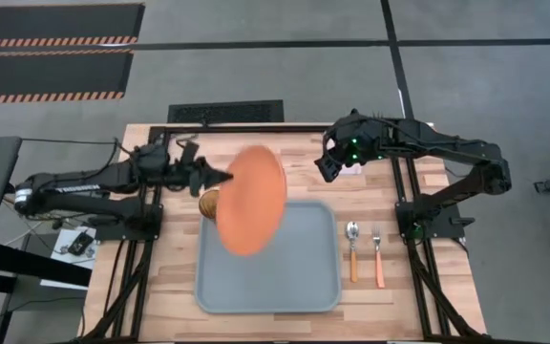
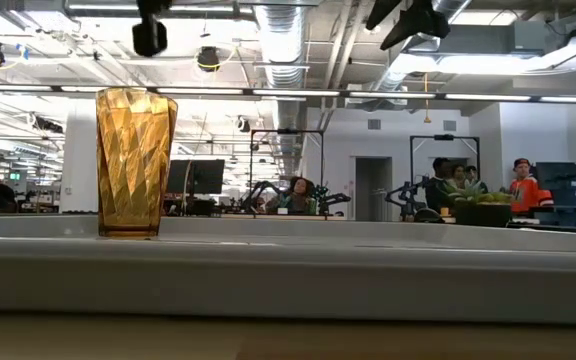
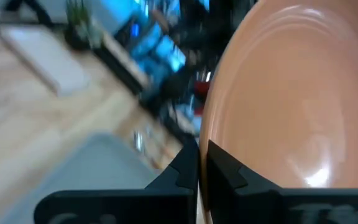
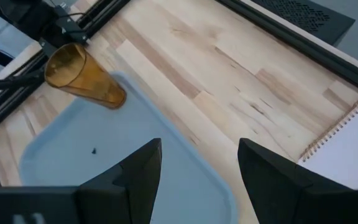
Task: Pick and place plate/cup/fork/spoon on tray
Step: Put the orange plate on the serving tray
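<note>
One item airborne: left gripper (image 1: 225, 178) clamped on the orange plate (image 1: 252, 199) rim, tilted over the tray (image 1: 299, 287) (cup (image 1: 210, 203) adjacent). Level it, lower clear. Right gripper (image 1: 330, 168) apart, parked.

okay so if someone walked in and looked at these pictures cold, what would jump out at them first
The orange plate, held up in the air over the tray's far-left part, tilted and pinched at its rim by the left gripper. Next, the amber cup standing upright in the tray's left corner. The spoon and fork lie on the table right of the tray, with the open right gripper raised behind them.
</note>
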You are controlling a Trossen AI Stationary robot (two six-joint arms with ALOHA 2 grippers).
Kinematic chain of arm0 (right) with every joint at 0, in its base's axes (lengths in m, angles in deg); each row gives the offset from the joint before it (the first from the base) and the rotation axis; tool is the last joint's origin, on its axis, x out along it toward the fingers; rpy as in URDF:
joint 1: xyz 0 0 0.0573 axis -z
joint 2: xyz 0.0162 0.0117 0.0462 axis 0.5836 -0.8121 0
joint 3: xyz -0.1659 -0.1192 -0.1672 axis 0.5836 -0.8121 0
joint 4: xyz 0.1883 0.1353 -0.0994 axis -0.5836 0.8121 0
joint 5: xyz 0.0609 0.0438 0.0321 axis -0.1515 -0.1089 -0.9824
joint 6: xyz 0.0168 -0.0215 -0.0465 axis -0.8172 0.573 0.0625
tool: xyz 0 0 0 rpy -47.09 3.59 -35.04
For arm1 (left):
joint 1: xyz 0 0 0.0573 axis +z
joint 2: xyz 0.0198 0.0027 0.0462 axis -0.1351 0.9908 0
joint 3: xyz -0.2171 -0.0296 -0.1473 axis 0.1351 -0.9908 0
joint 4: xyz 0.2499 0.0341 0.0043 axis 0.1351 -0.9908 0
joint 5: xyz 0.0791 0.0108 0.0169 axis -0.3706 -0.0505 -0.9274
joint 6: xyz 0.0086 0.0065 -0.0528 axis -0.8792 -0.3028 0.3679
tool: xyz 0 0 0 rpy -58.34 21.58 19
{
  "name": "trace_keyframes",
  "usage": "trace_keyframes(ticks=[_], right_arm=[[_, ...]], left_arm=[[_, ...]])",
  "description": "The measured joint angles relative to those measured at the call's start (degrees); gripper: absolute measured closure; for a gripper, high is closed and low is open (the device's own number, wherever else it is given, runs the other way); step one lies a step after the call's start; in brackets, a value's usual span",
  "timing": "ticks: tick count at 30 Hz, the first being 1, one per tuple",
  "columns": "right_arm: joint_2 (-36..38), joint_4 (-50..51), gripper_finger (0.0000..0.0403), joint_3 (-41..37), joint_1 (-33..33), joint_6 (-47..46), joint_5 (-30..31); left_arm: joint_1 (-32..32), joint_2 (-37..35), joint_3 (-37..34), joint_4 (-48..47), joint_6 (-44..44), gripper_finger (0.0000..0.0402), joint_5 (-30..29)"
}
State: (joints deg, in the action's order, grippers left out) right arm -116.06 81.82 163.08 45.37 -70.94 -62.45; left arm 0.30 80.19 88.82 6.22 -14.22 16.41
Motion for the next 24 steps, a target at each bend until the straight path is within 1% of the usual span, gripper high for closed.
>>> trace_keyframes(ticks=[1,3,4,8,9,11,13,17,20,22,24], right_arm=[[0.0,-0.1,0.0168,0.0,0.0,0.0,0.0],[0.0,0.5,0.0168,0.0,-0.1,0.0,0.0],[0.0,0.8,0.0168,0.0,-0.2,0.0,0.0],[0.0,1.2,0.0168,0.0,-0.4,0.2,0.0],[0.0,1.2,0.0168,0.0,-0.6,0.2,0.1],[0.0,1.2,0.0168,0.0,-1.0,0.4,0.1],[0.0,1.2,0.0168,0.0,-1.1,1.0,0.1],[0.1,1.2,0.0168,0.0,-1.3,1.1,0.1],[0.1,1.3,0.0168,0.0,-1.4,1.4,0.0],[0.1,1.4,0.0168,0.0,-1.5,1.5,-0.2],[0.1,1.4,0.0168,0.0,-1.9,1.7,-0.1]], left_arm=[[-2.3,0.4,1.6,-2.9,0.3,0.0401,-1.1],[-7.6,0.7,4.5,-8.1,1.9,0.0401,-5.3],[-10.3,0.9,6.3,-10.5,3.4,0.0401,-8.8],[-19.9,1.1,13.3,-24.2,14.2,0.0401,-24.8],[-22.2,1.6,14.7,-26.7,16.4,0.0401,-27.8],[-26.6,2.8,16.8,-31.0,21.5,0.0401,-31.8],[-30.6,4.5,17.9,-32.9,25.9,0.0401,-33.1],[-37.7,8.6,18.1,-33.5,35.2,0.0401,-34.4],[-43.2,11.0,18.1,-34.5,43.6,0.0401,-37.9],[-46.7,12.5,18.1,-37.1,50.9,0.0401,-40.9],[-50.1,14.3,18.1,-40.3,57.7,0.0401,-42.5]])
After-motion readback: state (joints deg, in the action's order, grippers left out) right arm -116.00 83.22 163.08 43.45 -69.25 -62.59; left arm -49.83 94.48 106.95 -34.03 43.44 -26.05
